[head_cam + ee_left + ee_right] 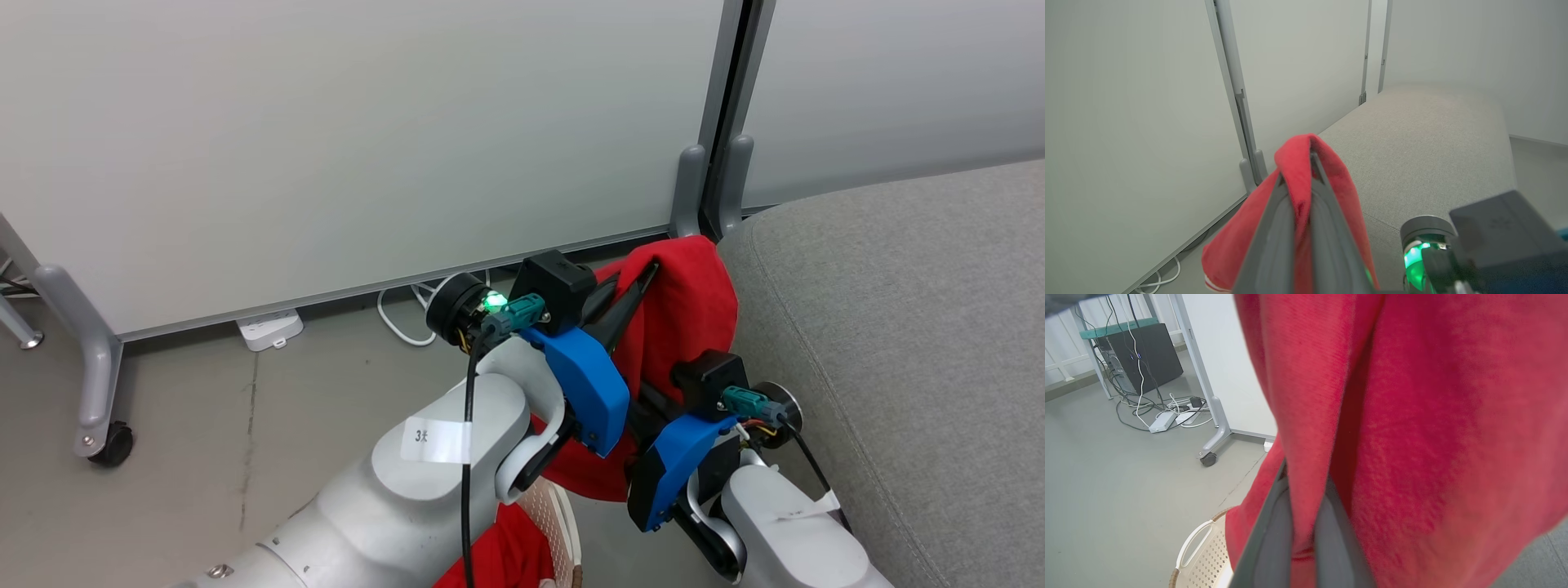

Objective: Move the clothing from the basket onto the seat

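The left end effector [645,278] and the right end effector [1306,477] both pinch the red garment [690,302] at frame centre. It hangs just beside the grey seat [898,327] at right, above the basket [563,514] at bottom centre.

Red garment [686,302], grey seat [898,327], cream basket [1206,557]

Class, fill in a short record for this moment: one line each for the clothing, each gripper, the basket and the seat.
clothing: red garment, held up, draped over dark fingers
left gripper: shut on the red garment's top fold
right gripper: shut on the red garment, lower down
basket: cream, below the grippers
seat: grey, beside the garment, which is not yet laid on it
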Robot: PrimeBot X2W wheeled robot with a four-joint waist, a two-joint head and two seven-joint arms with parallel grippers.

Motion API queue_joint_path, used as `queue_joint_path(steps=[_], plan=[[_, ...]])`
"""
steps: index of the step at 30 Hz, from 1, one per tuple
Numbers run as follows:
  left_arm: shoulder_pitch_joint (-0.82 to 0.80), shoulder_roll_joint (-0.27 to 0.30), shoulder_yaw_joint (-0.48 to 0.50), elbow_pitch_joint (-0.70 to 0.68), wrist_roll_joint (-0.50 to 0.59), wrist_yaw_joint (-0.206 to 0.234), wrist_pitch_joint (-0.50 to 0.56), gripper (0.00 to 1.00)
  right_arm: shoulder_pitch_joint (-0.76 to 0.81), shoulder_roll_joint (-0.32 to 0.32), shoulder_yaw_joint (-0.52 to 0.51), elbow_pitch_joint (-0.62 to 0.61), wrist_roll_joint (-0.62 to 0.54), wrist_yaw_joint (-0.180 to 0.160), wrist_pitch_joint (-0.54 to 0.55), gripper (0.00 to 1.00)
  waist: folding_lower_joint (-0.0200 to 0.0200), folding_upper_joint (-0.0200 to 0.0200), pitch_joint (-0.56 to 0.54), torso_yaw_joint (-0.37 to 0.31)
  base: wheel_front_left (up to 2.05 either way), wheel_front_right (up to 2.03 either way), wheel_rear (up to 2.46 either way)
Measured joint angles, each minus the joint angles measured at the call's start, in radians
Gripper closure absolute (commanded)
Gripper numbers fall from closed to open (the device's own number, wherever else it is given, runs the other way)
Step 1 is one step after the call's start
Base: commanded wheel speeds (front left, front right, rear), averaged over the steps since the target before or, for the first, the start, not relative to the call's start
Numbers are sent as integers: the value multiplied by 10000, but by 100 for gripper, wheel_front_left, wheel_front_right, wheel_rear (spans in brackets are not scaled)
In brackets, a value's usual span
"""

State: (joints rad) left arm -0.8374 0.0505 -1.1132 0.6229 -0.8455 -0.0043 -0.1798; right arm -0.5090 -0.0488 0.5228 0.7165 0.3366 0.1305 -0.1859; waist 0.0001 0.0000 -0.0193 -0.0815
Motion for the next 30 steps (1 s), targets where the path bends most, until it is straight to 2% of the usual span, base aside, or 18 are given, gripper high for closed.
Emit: queue_joint_path(steps=[9, 10, 12, 16, 21, 27, 28, 30], plan=[[-68, 0, -263, 63, -161, 40, -117, 100, -16, 0, 96, 25, 6, 0, -13, 100, 0, 0, -14, -47, 0, 0, 0], [-74, -2, -295, 98, -196, 44, -153, 78, -16, 0, 117, 21, 6, 2, -13, 100, 0, 0, -19, -69, 0, 0, 0], [-74, -2, -295, 123, -217, 54, -196, 0, -17, 0, 123, 15, 6, 2, -15, 100, 0, 0, -20, -83, 0, 0, 0], [-56, 52, -209, 274, -222, 127, -495, 0, -33, 0, 123, 0, -2, 2, -48, 100, 0, 0, -12, -160, 0, 0, 0], [703, 650, 150, 94, 107, 125, -792, 0, -82, -4, 21, -59, -81, 0, -119, 100, 0, 0, 41, -318, 0, 0, 0], [2528, 1467, 2161, -1816, 1302, 176, -821, 0, -89, -6, -127, -159, -194, 2, -148, 100, 0, 0, 186, -480, 0, 0, 0], [3392, 1676, 2886, -2451, 1856, 71, -821, 0, -87, -8, -151, -186, -245, 2, -150, 100, 0, 0, 232, -525, 0, 0, 0], [3790, 1728, 3241, -2734, 2090, 31, -821, 0, -87, -6, -163, -201, -274, 2, -148, 100, 0, 0, 250, -545, 0, 0, 0]])
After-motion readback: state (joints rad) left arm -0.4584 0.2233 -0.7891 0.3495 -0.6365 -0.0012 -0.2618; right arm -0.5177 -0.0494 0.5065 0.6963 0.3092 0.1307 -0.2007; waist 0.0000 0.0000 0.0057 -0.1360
